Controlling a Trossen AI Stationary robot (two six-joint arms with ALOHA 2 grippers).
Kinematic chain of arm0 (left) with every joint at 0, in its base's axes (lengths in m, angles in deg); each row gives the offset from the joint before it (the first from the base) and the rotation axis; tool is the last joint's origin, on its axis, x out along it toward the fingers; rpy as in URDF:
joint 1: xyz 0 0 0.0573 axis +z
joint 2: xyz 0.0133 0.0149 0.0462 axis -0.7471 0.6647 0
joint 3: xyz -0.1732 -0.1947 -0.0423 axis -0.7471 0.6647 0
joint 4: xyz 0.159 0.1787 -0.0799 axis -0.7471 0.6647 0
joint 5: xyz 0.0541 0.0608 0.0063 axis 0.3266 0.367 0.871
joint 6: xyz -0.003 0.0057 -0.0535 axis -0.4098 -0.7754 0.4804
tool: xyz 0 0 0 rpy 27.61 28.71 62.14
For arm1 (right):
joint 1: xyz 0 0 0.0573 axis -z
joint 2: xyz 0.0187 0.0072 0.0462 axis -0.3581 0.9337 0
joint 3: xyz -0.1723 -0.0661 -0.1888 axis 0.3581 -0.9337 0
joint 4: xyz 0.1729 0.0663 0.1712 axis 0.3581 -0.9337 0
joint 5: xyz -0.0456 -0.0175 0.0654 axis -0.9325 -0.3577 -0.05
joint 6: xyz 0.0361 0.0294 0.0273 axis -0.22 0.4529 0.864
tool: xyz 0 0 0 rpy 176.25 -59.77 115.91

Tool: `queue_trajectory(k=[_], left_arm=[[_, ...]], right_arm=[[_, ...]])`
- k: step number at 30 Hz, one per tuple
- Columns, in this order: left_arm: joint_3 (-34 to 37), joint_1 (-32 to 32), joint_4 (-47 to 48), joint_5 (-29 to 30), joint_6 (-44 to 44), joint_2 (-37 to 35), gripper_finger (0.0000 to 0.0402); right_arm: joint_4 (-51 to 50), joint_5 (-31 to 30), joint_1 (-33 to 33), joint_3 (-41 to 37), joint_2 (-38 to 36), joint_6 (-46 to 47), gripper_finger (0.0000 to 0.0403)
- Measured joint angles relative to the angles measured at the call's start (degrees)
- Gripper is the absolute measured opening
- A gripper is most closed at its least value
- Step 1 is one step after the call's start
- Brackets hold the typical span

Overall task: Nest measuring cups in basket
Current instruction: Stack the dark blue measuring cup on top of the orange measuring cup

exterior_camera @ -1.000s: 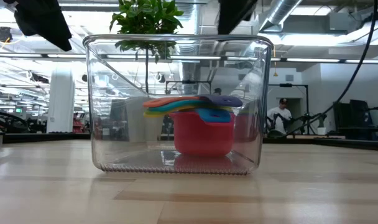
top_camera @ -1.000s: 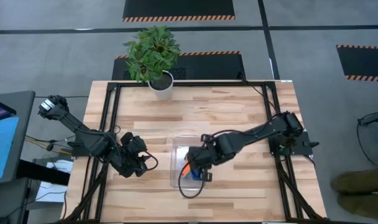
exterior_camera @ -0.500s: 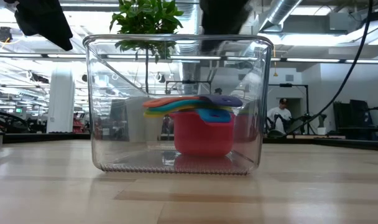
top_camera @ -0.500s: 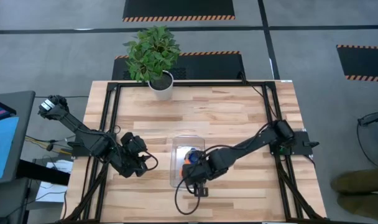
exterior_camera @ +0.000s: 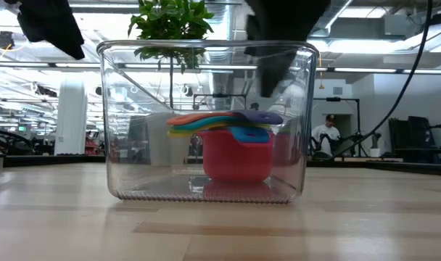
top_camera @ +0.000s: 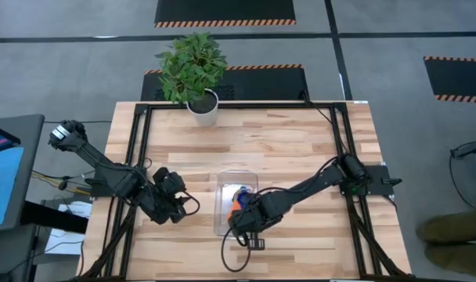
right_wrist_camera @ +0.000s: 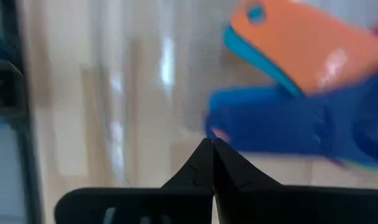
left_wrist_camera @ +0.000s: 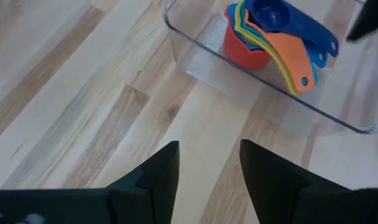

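Right gripper [top_camera: 239, 222] slid down over the basket [top_camera: 220, 205], fingers now pressed together empty, nested measuring cups [left_wrist_camera: 263, 34] just ahead, handles toward it.

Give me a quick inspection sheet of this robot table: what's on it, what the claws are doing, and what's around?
Surface: wooden table.
Job's things: measuring cups nested in the clear basket.
Clutter: potted plant at the far edge.
Grippers: left gripper open, beside the basket; right gripper shut, empty, at the cup handles.
Cables: black cable looping off the right arm.
Surroundings: a person in the workshop behind.
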Motion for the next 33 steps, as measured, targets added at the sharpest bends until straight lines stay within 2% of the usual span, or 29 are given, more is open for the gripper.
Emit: queue_trajectory(k=[8,17,25,33], left_arm=[[0.0,0.1,-0.3,-2.1,-0.3,3.8,0.0158],[-0.1,0.3,-4.6,-0.3,0.2,5.7,0.0158],[-0.1,1.5,-9.7,0.2,-1.8,5.7,0.0158],[-0.1,3.1,-12.3,0.6,-4.4,5.7,0.0158]], right_arm=[[-6.0,2.6,2.4,0.0,0.0,-0.2,0.0029],[-6.2,5.4,3.7,-0.1,0.6,-3.2,0.0012],[0.9,5.5,4.7,-0.1,0.5,-3.6,0.0031],[6.3,3.7,6.8,-0.1,-0.2,-0.9,0.0011]])
